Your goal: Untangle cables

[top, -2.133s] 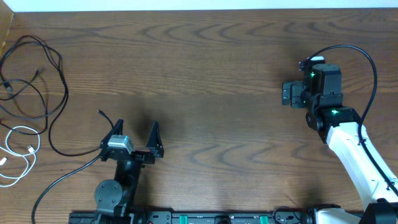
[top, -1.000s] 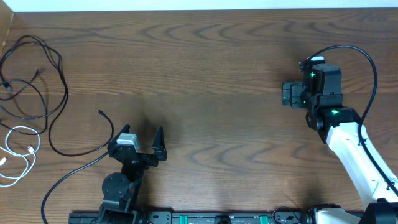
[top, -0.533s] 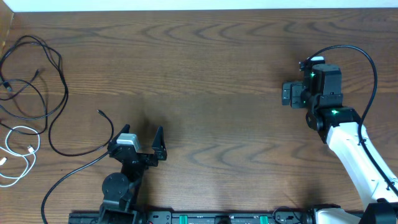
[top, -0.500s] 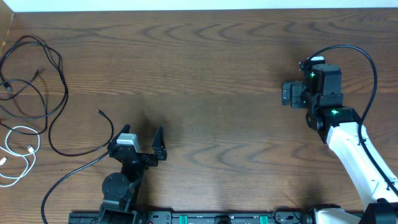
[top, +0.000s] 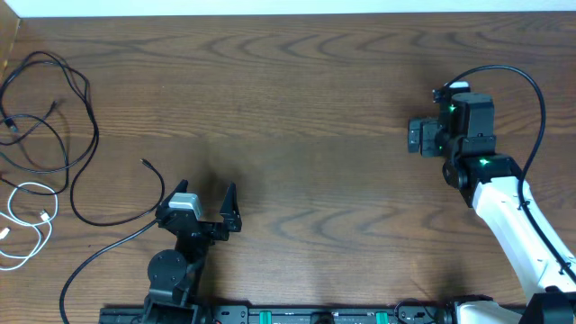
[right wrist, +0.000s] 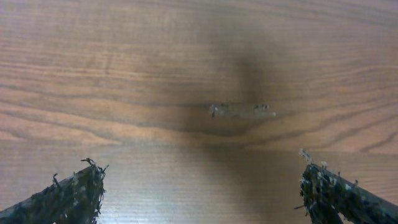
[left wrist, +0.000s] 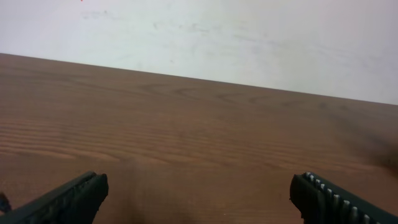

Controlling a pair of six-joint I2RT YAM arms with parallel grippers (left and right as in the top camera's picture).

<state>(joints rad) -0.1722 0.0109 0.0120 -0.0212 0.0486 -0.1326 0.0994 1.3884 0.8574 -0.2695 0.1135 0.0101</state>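
Overhead view: wooden tabletop (top: pixel 315 90) with both arms over it. I see the cables gathered at the far left edge, well apart from the right claw. The black cables (top: pixel 54 112) lie in loose overlapping loops along the upper left. The white cable (top: pixel 25 220) sits coiled just below them, with its small plug ends lying inside the coil. One black strand swings out from the loops toward the middle and ends in a small plug (top: pixel 144 164) near the left claw (top: pixel 205 193), just to its upper left and not touching it. The left claw stands near the front edge of the tabletop, its two fingers spread wide with nothing between them. In the left wrist view I see only the two dark fingertips (left wrist: pixel 68 199) at the bottom corners, bare wood between them and a pale wall (left wrist: pixel 217 37) beyond the far edge. The right claw (top: pixel 416 137) is over the right side of the tabletop and points toward the centre, on the end of a white arm (top: pixel 517 216) with a thicker black lead (top: pixel 500 67) arching over it. In the right wrist view its fingers (right wrist: pixel 68 196) are likewise wide apart and empty, looking straight down on bare wood that carries a small pale scuff (right wrist: pixel 241 111) inside a soft shadow.
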